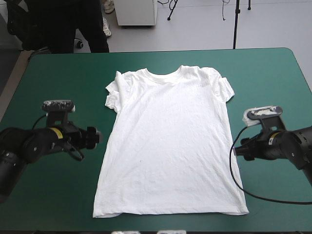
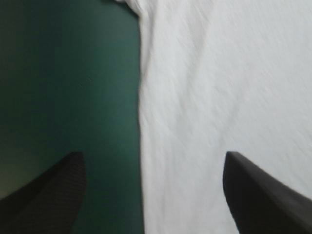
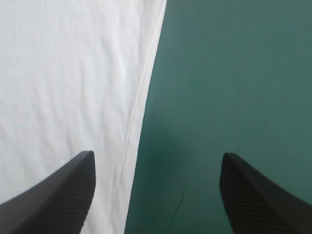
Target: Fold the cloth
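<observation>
1. My left gripper (image 2: 153,153) stands wide open. Its two black fingers (image 2: 46,195) are far apart, with nothing clamped between them.
2. One of those fingers is over the teal-green cover (image 2: 68,87) and the other is over the white T-shirt (image 2: 219,97). The T-shirt's side edge runs straight ahead through the gap between them (I cannot tell whether either fingertip touches the fabric).
3. My right gripper (image 3: 157,153) is part open and just as empty. One finger is over the white fabric and the other over bare cover, and the seamed side edge runs ahead between them.
4. From above, each gripper sits about halfway along the T-shirt's length. The left is just beside the T-shirt's left side and the right just beside its right side, and both point inward at the fabric.
5. The T-shirt lies spread flat in the middle of the table, lightly wrinkled. Its hem (image 1: 170,212) is close to the near edge and runs roughly in line with it.
6. Farther on, the body narrows a little toward the two short sleeves (image 1: 114,95). The sleeve on my left is rumpled and partly tucked in on itself, while the one on my right lies smoother.
7. Farthest of all is the collar (image 1: 163,75), which points toward the far edge of the table. A band of bare cover lies between the collar and that edge.
</observation>
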Motion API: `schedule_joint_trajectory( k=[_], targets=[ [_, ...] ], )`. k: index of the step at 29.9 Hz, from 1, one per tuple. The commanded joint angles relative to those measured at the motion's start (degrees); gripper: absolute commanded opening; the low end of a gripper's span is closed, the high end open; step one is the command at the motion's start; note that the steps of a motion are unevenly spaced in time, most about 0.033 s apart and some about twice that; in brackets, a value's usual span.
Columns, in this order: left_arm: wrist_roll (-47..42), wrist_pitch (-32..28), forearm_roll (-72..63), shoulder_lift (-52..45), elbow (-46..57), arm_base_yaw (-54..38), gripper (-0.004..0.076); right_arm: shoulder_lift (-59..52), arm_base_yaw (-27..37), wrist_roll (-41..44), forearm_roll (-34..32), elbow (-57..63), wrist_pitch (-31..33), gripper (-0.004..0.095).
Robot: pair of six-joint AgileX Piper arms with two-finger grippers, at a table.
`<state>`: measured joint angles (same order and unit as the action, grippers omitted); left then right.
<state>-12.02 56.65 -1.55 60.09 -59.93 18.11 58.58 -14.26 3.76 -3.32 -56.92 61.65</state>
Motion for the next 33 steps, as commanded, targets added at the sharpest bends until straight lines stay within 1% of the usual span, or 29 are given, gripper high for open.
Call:
schedule_joint_trajectory(
  k=[1, 5, 9, 14, 19, 22, 25, 27, 31, 33],
  targets=[
    [-2.2, -2.5, 4.4, 7.8, -8.4, 0.1, 0.0566, 0.8, -0.1, 1.7, -4.1, -5.9, -5.7, 0.0675],
    [-1.8, -2.5, 2.7, 18.5, -14.4, 0.1, 0.0566, 3.6, -0.1, 1.7, -4.2, -9.3, -5.6, 0.0675],
    [-1.7, -2.4, 2.3, 26.8, -17.6, 0.1, 0.0566, 6.7, -0.1, 1.7, -4.3, -11.1, -6.4, 0.0671],
    [0.3, -3.4, 1.1, 32.8, -18.0, 0.1, 0.0565, 9.9, -0.1, 1.7, -4.3, -12.4, -8.9, 0.0671],
    [1.2, -5.3, 1.6, 37.6, -18.2, 0.1, 0.0564, 13.0, -0.1, 1.7, -3.9, -14.2, -9.1, 0.0671],
    [1.3, -5.5, 1.9, 40.1, -18.2, 0.1, 0.0542, 14.2, -0.1, 1.7, -3.9, -14.4, -9.9, 0.0671],
    [1.3, -5.6, 2.7, 42.1, -18.2, 0.1, 0.0504, 15.5, -0.1, 1.7, -3.9, -14.4, -10.5, 0.0671],
    [1.3, -5.5, 3.1, 43.0, -18.3, 0.1, 0.0463, 16.6, -0.1, 1.7, -3.9, -14.5, -11.4, 0.0671],
    [1.3, -5.5, 3.2, 43.6, -18.9, 0.1, 0.0347, 18.8, -0.1, 1.7, -4.0, -14.7, -13.4, 0.0671],
    [1.3, -5.6, 3.3, 43.8, -19.2, 0.1, 0.027, 20.3, 0.0, 1.7, -4.1, -15.6, -13.6, 0.0671]
  ],
)
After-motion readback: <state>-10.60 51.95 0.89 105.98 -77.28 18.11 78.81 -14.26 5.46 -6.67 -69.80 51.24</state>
